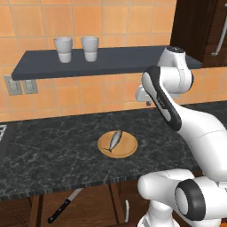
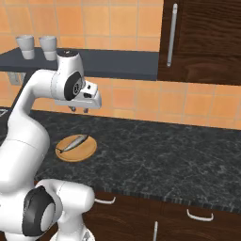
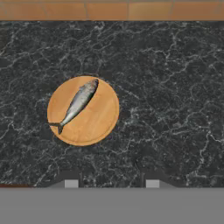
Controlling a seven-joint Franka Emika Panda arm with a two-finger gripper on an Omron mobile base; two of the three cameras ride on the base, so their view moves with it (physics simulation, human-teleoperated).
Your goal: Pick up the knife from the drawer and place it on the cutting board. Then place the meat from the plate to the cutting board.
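On the black marbled stone counter (image 1: 53, 146) in front of you: one round shallow light tan wooden plate with a raised rim (image 3: 99, 123), sitting well clear of the counter's front edge and of the orange tiled wall (image 2: 141, 21) behind it. Lying on that plate, one small slender silver-grey fish with a darker back and a tail fin (image 3: 78, 104) (the meat), set on a slant across the plate's middle, its tail reaching the rim.

Below the counter, at your left: one slim kitchen knife with a black handle and a silver-grey blade (image 1: 64, 205), lying on a slant inside the wide dark brown wooden drawer (image 1: 35, 208), blade end nearer the counter. How far the drawer stands out, you cannot tell from here.

Above the counter: your two-finger gripper (image 2: 78, 109), hanging from the white hand, held high and apart from the plate, fingers pointing down. The two tips (image 3: 71, 183) stand apart with bare counter showing between them, nothing held.

On the dark grey wall shelf (image 1: 88, 62): two white cups (image 1: 63, 48), side by side

Upper right: a dark brown cabinet with a silver bar handle (image 2: 172, 35)
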